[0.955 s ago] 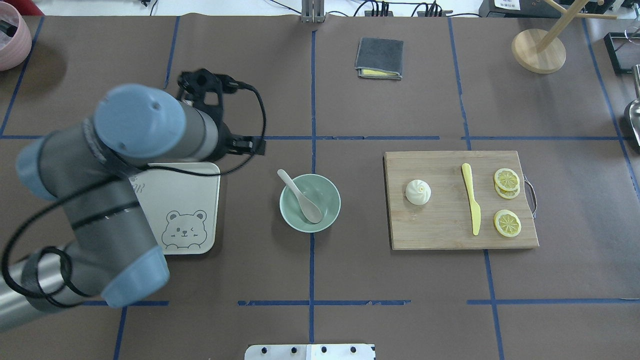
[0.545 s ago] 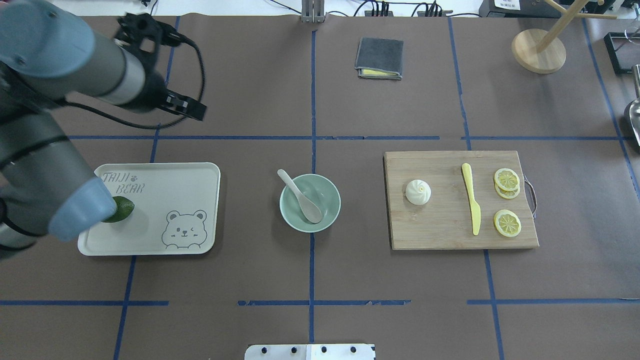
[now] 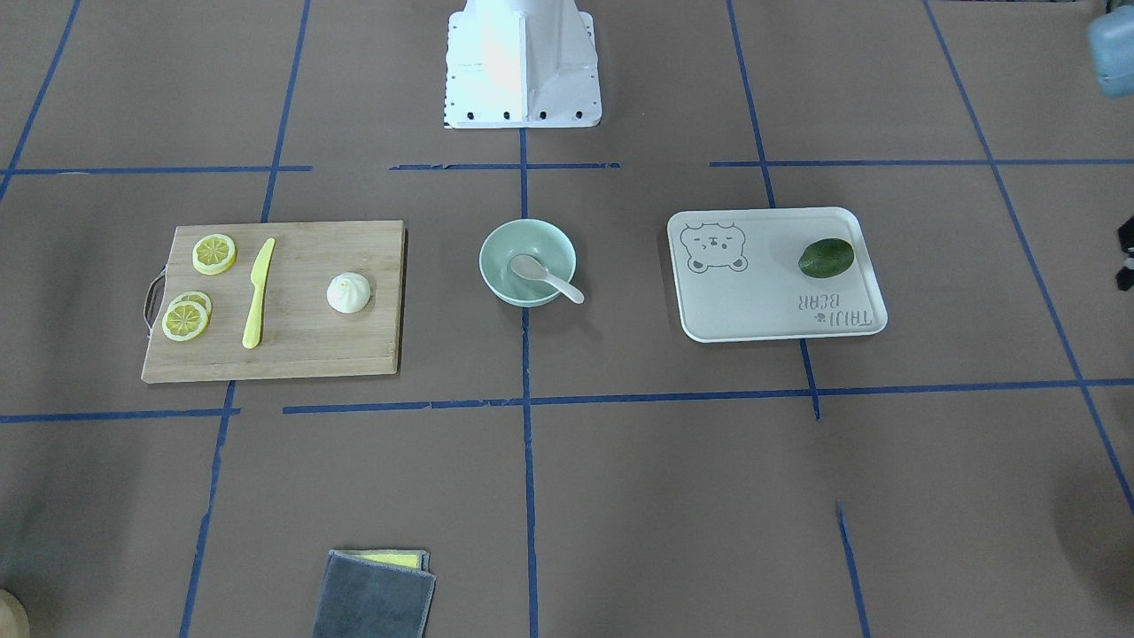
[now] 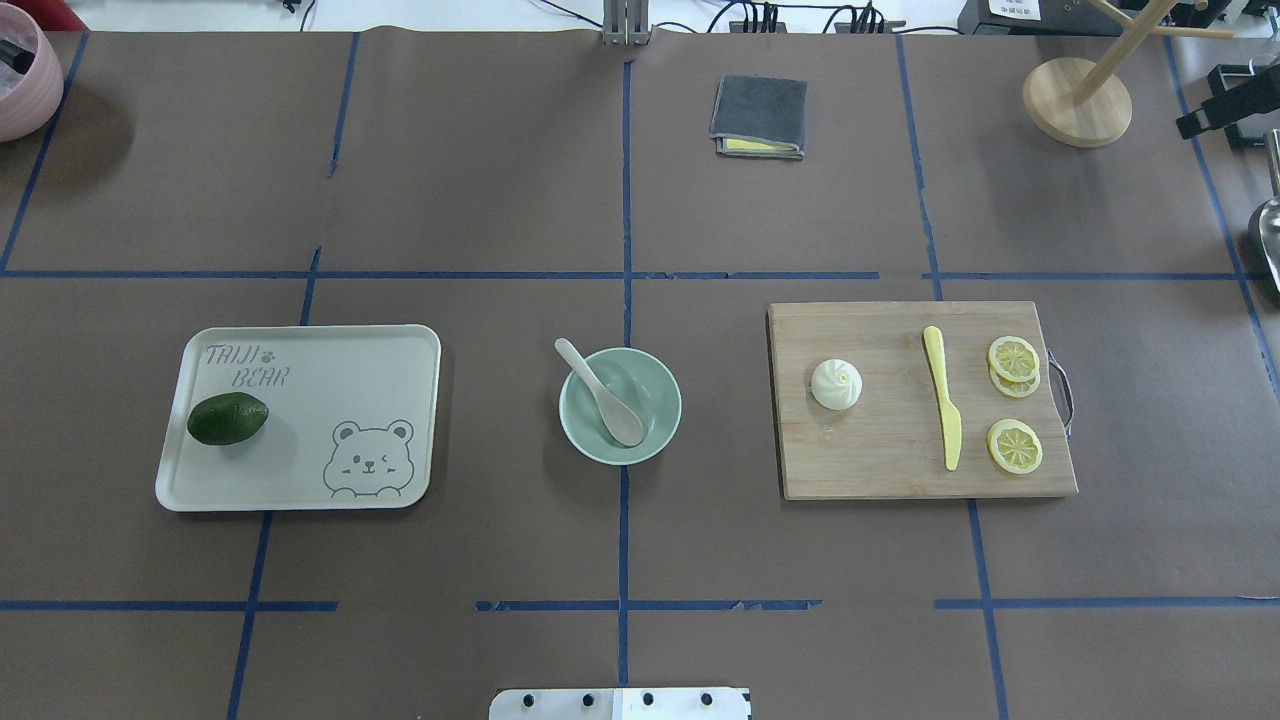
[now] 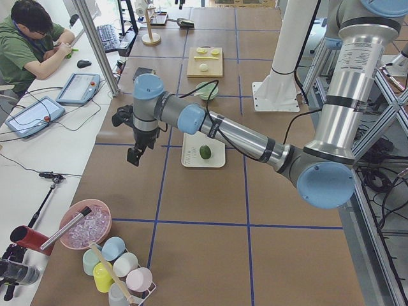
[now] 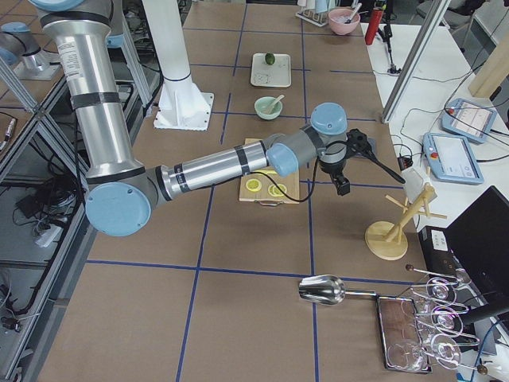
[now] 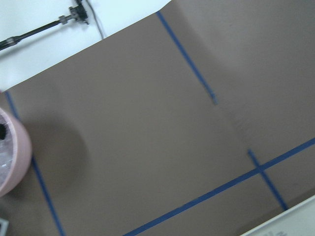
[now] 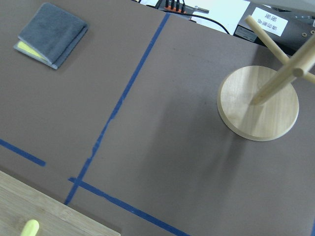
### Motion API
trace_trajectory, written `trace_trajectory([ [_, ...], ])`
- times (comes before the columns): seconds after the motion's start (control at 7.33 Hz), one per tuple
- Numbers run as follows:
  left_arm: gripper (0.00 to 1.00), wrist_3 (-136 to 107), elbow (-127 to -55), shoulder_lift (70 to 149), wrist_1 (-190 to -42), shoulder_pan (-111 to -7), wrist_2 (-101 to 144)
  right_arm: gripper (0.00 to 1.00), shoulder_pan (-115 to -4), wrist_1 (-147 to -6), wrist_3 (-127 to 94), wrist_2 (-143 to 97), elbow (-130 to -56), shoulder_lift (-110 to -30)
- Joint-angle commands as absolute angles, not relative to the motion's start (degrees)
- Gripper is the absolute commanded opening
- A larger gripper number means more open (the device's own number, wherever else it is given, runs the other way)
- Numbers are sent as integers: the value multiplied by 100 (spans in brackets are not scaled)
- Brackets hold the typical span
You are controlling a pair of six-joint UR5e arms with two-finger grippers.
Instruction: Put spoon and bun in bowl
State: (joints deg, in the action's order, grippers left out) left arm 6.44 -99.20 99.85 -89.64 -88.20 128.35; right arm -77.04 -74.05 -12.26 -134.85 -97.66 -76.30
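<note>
The off-white spoon [image 4: 600, 392] lies in the mint-green bowl [image 4: 652, 388] at the table's middle, its handle over the rim; both also show in the front-facing view, the spoon [image 3: 547, 277] in the bowl [image 3: 502, 251]. The white bun [image 4: 836, 384] sits on the wooden cutting board [image 4: 880, 445], right of the bowl. My left gripper [image 5: 134, 155] hangs above the table's far left end, away from the task's things. My right gripper [image 6: 343, 186] hangs beyond the board near the wooden stand. Both are open.
A yellow knife [image 4: 943, 395] and lemon slices [image 4: 1014, 445] share the board. A bear tray [image 4: 360, 370] holds a dark lime [image 4: 227, 418]. A grey cloth [image 4: 759, 116], a wooden stand [image 4: 1076, 101] and a pink bowl [image 4: 22, 75] stand at the far side.
My left arm has swung away from over the tray, to the left and out of the overhead view, uncovering the lime. A black part of my right arm has appeared at the top right edge.
</note>
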Motion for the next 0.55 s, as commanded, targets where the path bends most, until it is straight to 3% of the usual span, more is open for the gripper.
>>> trace_trajectory([
  [0.0,100,1315,-9292,9670,-8414,-9525,12893,100,-6991,-7461,-2289,-13430,-10044,-7253],
  [0.14,100,1310,-9334,9233,-8350,-9588,12911,100,-6561,-7932,-2807,-13360,-10368,-7042],
  [0.41,100,1248,-9308,9132,-8375,-9589,13470,100,-5359,-8962,-3722,-12075,-11299,-6943],
])
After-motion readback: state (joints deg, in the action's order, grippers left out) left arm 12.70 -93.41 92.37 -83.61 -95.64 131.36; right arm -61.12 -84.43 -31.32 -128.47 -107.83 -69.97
